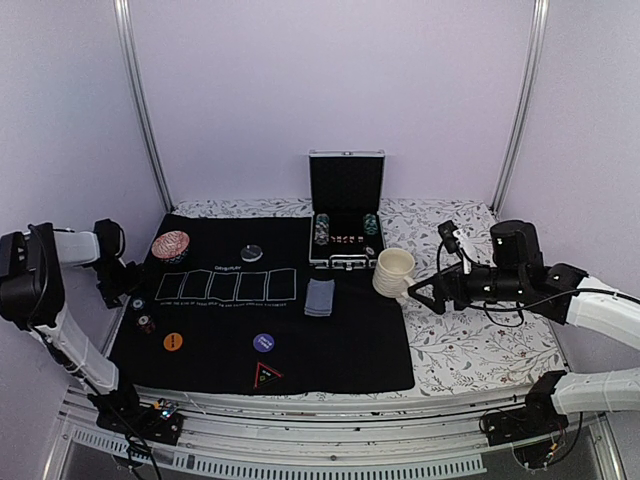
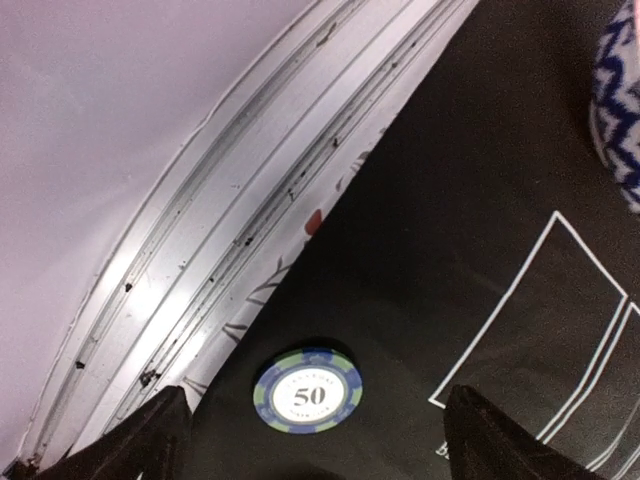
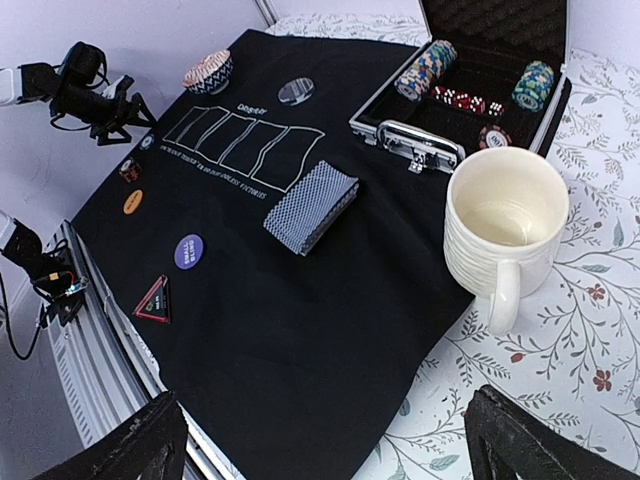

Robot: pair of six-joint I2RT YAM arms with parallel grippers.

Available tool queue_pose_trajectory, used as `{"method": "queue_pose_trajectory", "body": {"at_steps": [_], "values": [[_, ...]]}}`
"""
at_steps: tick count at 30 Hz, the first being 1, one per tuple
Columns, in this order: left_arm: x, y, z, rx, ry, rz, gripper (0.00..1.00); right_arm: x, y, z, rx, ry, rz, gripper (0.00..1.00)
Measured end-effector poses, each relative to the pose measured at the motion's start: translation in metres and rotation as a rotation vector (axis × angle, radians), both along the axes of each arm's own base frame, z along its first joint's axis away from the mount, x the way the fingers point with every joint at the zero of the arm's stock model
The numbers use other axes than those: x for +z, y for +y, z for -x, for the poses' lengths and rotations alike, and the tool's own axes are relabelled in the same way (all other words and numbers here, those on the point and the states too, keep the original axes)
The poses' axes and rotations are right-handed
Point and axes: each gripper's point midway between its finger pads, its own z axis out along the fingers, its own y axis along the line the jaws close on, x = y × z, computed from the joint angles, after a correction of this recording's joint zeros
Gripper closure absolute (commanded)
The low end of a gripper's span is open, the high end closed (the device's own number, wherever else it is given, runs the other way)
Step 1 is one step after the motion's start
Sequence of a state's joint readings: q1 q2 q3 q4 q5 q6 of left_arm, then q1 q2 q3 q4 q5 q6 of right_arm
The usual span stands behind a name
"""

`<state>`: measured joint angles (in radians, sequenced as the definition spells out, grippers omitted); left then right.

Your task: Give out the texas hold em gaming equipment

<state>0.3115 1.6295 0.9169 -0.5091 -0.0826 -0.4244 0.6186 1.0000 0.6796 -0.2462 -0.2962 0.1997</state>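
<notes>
A blue-and-green poker chip marked 50 (image 2: 308,390) lies on the black mat (image 2: 470,200) near its left edge, right below my open, empty left gripper (image 2: 315,445); they show from above too, chip (image 1: 138,303) and gripper (image 1: 125,285). A dark button (image 1: 146,323), an orange button (image 1: 173,341) and a purple button (image 1: 263,342) lie on the mat's front left. The blue-grey card deck (image 1: 320,297) lies mid-mat. Chip stacks (image 1: 322,230) stand in the open case (image 1: 346,185). My right gripper (image 1: 420,292) is open and empty, beside the cream mug (image 1: 393,272).
A patterned bowl (image 1: 170,246) and a grey disc (image 1: 252,253) sit at the mat's back. A red-edged triangle marker (image 1: 266,376) lies at the mat's front. The metal rail (image 2: 200,250) runs just left of the mat. In the right wrist view the mug (image 3: 505,225) stands ahead of the fingers.
</notes>
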Motion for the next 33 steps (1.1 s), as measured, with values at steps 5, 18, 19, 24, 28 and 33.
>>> {"method": "queue_pose_trajectory", "body": {"at_steps": [5, 18, 19, 24, 28, 33], "values": [[0.040, -0.006, -0.003, -0.023, -0.122, -0.037, 0.04, 0.029, -0.007, -0.003, -0.041, -0.082, -0.035, 0.01], [0.179, -0.123, -0.026, -0.433, -0.583, -0.073, 0.02, 0.143, 0.004, -0.021, -0.077, -0.207, -0.198, 0.01], [0.185, -0.132, -0.023, -0.462, -0.610, -0.053, 0.02, 0.151, 0.007, -0.020, -0.063, -0.206, -0.218, 0.01], [0.197, -0.193, 0.008, -0.693, -0.689, 0.094, 0.02, 0.183, 0.025, -0.016, -0.002, -0.147, -0.321, 0.04], [0.194, -0.213, 0.021, -0.772, -0.698, 0.136, 0.02, 0.189, 0.049, -0.017, 0.020, -0.112, -0.290, 0.04], [0.192, -0.237, 0.041, -0.875, -0.709, 0.191, 0.02, 0.191, 0.112, -0.026, 0.133, -0.119, -0.198, 0.02]]}}
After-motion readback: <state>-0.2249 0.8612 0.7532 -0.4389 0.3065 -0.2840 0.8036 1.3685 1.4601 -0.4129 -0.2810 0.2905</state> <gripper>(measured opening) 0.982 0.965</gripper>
